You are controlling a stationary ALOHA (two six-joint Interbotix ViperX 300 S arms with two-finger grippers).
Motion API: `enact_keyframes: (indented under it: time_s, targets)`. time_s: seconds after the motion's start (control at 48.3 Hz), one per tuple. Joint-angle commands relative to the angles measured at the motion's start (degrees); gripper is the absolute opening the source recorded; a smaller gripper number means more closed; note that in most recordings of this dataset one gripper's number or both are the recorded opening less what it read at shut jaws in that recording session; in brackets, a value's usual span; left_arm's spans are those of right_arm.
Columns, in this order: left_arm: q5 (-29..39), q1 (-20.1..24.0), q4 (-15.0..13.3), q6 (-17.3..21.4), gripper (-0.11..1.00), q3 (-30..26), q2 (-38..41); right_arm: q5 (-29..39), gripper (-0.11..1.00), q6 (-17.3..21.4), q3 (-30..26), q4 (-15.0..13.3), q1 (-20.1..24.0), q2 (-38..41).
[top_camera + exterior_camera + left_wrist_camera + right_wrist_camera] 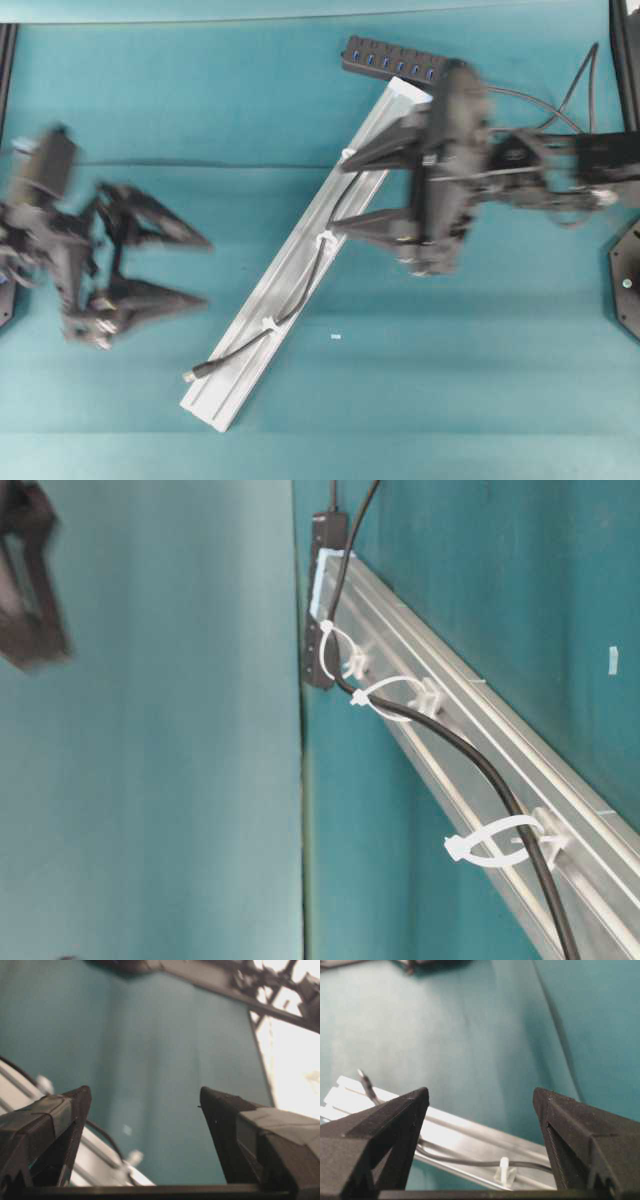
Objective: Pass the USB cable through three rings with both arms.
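The USB cable (300, 300) lies along the silver rail (250, 345) on the desk (200, 100), threaded through all three rings (490, 845); its plug (190, 376) rests beside the rail's near end. No legible writing appears. Both exterior views show the hub (392, 60). Left claw (205, 270) and right claw (338, 195) both stand spread apart, holding nothing.

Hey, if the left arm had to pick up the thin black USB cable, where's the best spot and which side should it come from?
Probably the free end of the thin black USB cable, just behind its small plug. That stretch lies past the last whitish ring, at the silver aluminium rail's edge. Come from above on the left, jaws straddling the cord.
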Motion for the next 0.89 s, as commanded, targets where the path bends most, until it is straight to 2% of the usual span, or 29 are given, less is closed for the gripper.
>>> enact_keyframes:
  time_s: [0.0,0.104,0.207,0.414,0.642,0.87]
  targets:
    - [-0.26,0.97,0.26,2.02,0.95,-0.18,-8.70,-0.35,0.87,0.35,1.14,-0.18,0.00,-4.22]
    - [2.81,2.37,0.26,3.52,0.95,-0.09,-12.13,-0.53,0.87,0.35,3.25,-0.18,0.00,-9.14]
    - [9.23,4.04,0.26,3.96,0.94,-0.26,-16.00,-0.18,0.87,0.62,6.06,-0.18,0.09,-14.24]
    - [19.07,4.39,0.26,4.13,0.93,-1.14,-21.80,3.87,0.87,0.44,9.49,-0.18,-0.26,-24.79]
    - [20.83,4.66,0.26,4.31,0.92,-1.32,-23.20,7.91,0.87,0.88,11.87,-0.18,-0.44,-32.70]
    - [20.83,5.71,0.26,4.22,0.92,-1.76,-24.43,8.61,0.86,0.97,14.94,-0.18,-0.44,-36.21]
